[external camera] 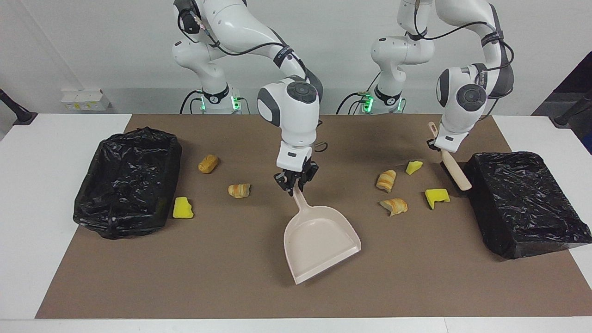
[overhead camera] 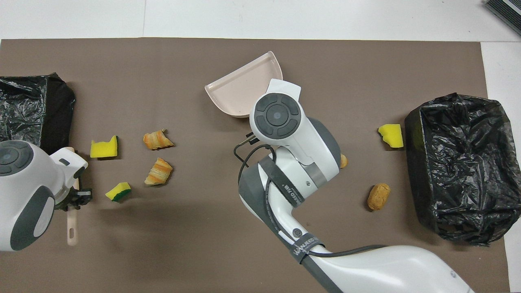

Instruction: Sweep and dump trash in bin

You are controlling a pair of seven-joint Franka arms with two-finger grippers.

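Note:
My right gripper (external camera: pixel 295 184) is shut on the handle of the beige dustpan (external camera: pixel 319 243), mid-mat, its mouth angled toward the left arm's end. My left gripper (external camera: pixel 440 149) is shut on the brush (external camera: pixel 455 175), which hangs tilted beside the bin (external camera: pixel 527 203) at that end. Trash near the brush: two yellow sponge bits (external camera: pixel 437 197) (external camera: pixel 414 166) and two bread pieces (external camera: pixel 386 180) (external camera: pixel 394 206). Toward the other bin (external camera: pixel 127 182) lie a sponge chunk (external camera: pixel 182 208) and two bread pieces (external camera: pixel 239 190) (external camera: pixel 208 163). In the overhead view the right hand covers its fingers and part of the dustpan (overhead camera: pixel 244 91).
Both bins are lined with black bags, one at each end of the brown mat (external camera: pixel 185 277). The mat's half farther from the robots holds the dustpan. White table (external camera: pixel 27 208) borders the mat.

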